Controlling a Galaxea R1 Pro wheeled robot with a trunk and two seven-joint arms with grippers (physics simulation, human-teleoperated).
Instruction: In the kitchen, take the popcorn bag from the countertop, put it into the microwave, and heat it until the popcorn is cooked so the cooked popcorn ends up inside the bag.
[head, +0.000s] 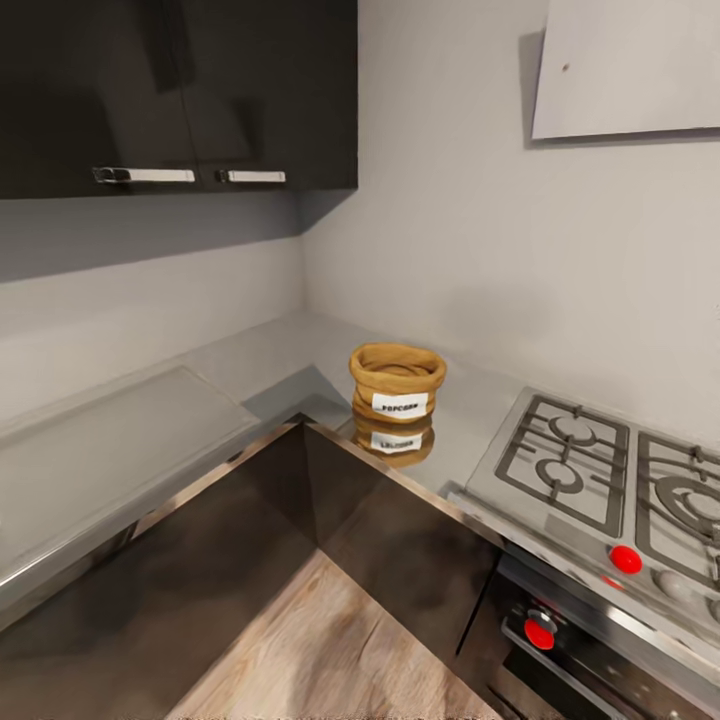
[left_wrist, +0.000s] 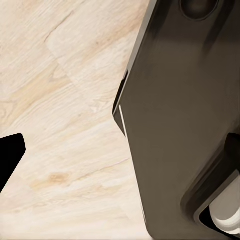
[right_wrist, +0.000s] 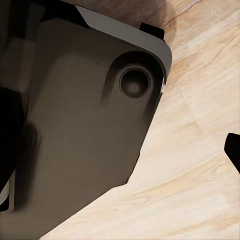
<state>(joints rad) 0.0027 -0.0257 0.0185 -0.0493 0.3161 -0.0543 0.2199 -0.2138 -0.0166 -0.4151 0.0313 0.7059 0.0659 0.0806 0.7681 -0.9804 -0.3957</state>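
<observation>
The popcorn bag (head: 397, 385), a squat tan sack with a rolled rim and a white POPCORN label, stands upright on the shiny steel countertop (head: 270, 360) in the corner, just left of the gas hob; its reflection lies under it. Its popcorn is hidden, and the microwave is out of view. In the left wrist view one black fingertip (left_wrist: 10, 160) sits at the picture's edge over pale wood floor, with nothing held. The right wrist view likewise has one black fingertip (right_wrist: 234, 152) at the edge, far from the middle, with nothing held.
The gas hob (head: 600, 470) with black grates and a red knob (head: 626, 559) lies right of the bag. Dark wall cabinets (head: 180, 90) hang above the counter, a white hood (head: 625, 65) above the hob. Dark cabinet fronts (head: 400, 560) meet over wood floor (head: 330, 650). My dark base (left_wrist: 185, 125) shows in both wrist views.
</observation>
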